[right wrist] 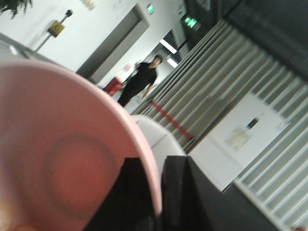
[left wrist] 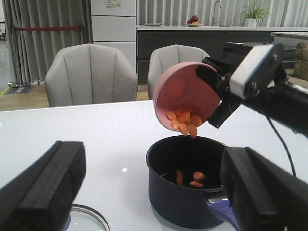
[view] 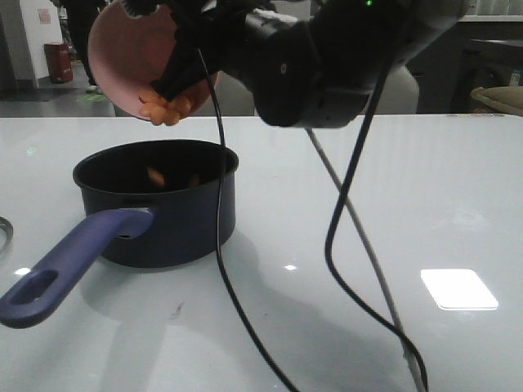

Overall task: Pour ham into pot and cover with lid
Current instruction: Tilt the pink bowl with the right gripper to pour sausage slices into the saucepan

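My right gripper (view: 184, 69) is shut on the rim of a salmon-pink bowl (view: 122, 53) and holds it steeply tilted over the pot (view: 155, 204). One finger is inside the rim and one outside, as the right wrist view (right wrist: 156, 192) shows. Ham bits (view: 166, 110) bunch at the bowl's lower lip, and a few lie inside the pot (left wrist: 195, 177). The pot's purple-blue handle (view: 73, 261) points to the front left. The glass lid (left wrist: 89, 219) lies flat on the table beside the pot. My left gripper (left wrist: 154, 163) is open and empty, held above the table off to the left.
A sliver of the lid's rim (view: 4, 237) shows at the table's left edge. The right arm's black cables (view: 339, 237) hang down over the white table (view: 368, 188) right of the pot. Grey chairs (left wrist: 91, 72) stand beyond the far edge.
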Controlling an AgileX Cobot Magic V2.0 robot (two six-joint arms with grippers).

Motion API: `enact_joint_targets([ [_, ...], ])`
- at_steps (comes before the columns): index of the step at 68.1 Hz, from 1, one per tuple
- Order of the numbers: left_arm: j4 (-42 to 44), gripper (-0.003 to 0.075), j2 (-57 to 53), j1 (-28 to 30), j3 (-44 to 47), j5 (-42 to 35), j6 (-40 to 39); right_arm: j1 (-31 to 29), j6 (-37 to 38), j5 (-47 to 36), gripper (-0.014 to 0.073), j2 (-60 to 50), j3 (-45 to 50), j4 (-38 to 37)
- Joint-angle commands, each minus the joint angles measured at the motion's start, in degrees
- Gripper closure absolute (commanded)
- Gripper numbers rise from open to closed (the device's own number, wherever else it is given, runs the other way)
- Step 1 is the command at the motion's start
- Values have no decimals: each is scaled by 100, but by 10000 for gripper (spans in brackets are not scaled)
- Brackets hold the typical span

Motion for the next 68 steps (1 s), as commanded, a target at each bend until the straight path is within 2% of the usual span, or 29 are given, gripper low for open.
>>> enact_joint_targets([
  [1,-66,103,56,-54,-168,-488,-24,21,-329,-1283,464,-204,-13,-352],
  [31,-66,103,56,-54,-168,-488,-24,21,-348,-1283,464,-151,120,-496],
  [36,-66,103,56,-54,-168,-488,-24,21,-79,-1278,464,-151,120,-470],
  [41,-66,103,56,-54,-168,-488,-24,21,516,-1239,463,-181,120,-352],
  [47,-66,103,56,-54,-168,-488,-24,21,1734,-756,463,-343,120,-210],
  [54,-66,103,56,-54,-168,-488,-24,21,2772,349,463,-708,120,-230],
  [59,-66,103,56,-54,-168,-488,-24,21,3092,1140,463,-957,120,-224],
  [68,-66,103,56,-54,-168,-488,-24,16,3127,2471,463,-1385,120,-26],
])
